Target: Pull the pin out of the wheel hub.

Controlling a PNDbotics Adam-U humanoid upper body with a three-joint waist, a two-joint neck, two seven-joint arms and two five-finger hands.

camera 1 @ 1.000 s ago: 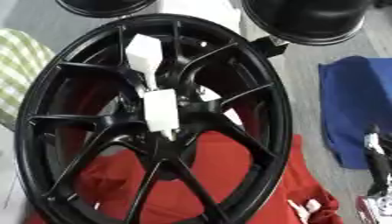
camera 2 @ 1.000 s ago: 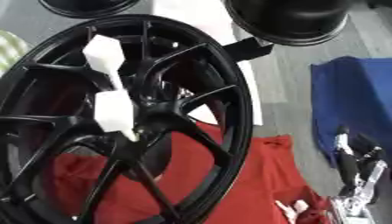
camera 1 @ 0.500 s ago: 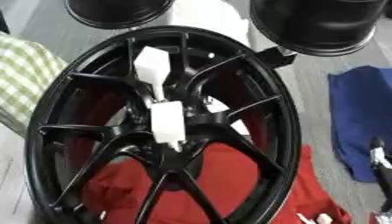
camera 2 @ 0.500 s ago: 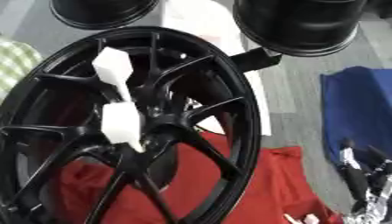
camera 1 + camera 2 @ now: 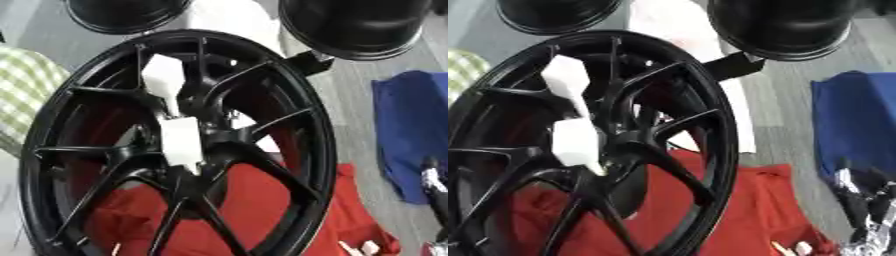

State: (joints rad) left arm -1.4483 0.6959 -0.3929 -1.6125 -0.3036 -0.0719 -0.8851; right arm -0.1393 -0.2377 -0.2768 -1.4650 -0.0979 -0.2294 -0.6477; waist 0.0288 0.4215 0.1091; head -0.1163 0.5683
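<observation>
Grey floor under a black wheel hub (image 5: 175,150), red cloth (image 5: 719,210) beneath.
White pin (image 5: 182,141) at centre; right hand (image 5: 864,200) is edge-cropped, its finger posture unreadable.

Glossy black spoked metal wheel hub (image 5: 175,150), a white blocky pin (image 5: 182,140) at its centre. Red cloth (image 5: 254,210) at six o'clock, blue cloth (image 5: 411,125) at three, green-and-white checked fabric (image 5: 31,95) at nine.
</observation>
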